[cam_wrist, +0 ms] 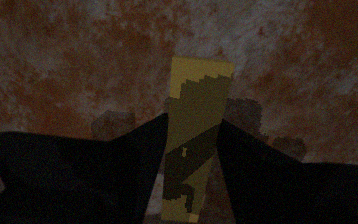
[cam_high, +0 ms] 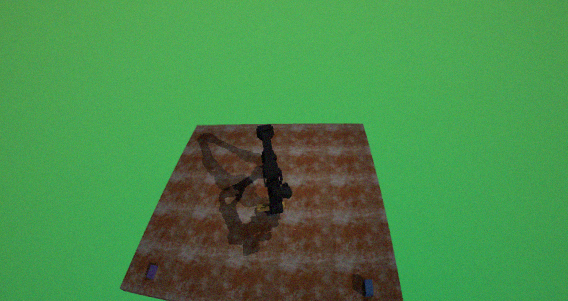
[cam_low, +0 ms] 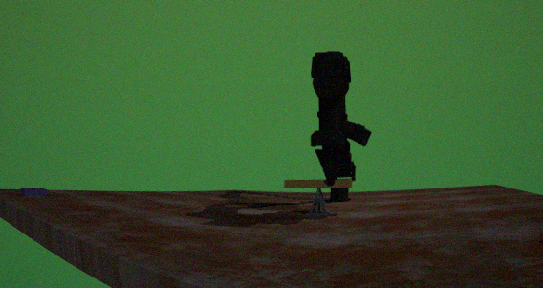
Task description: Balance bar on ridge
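Observation:
The yellow bar (cam_high: 262,208) (cam_low: 301,184) (cam_wrist: 199,107) looks level in the exterior view, well above the table. The dark grey ridge (cam_low: 318,206) stands upright on the table under the bar, near mid-length. The bar's underside is at the ridge's top, with no clear gap; whether it bears on it I cannot tell. My gripper (cam_low: 330,182) (cam_wrist: 192,122) is shut on the bar, a little right of the ridge's top in the exterior view. In the wrist view a black finger is on each side of the bar. The ridge is hidden in the wrist view.
A purple block (cam_high: 152,271) (cam_low: 33,192) lies near one table corner, and a blue block (cam_high: 368,287) near another. The arm's dark shadow falls over the table (cam_high: 325,231) (cam_low: 406,240) around the ridge.

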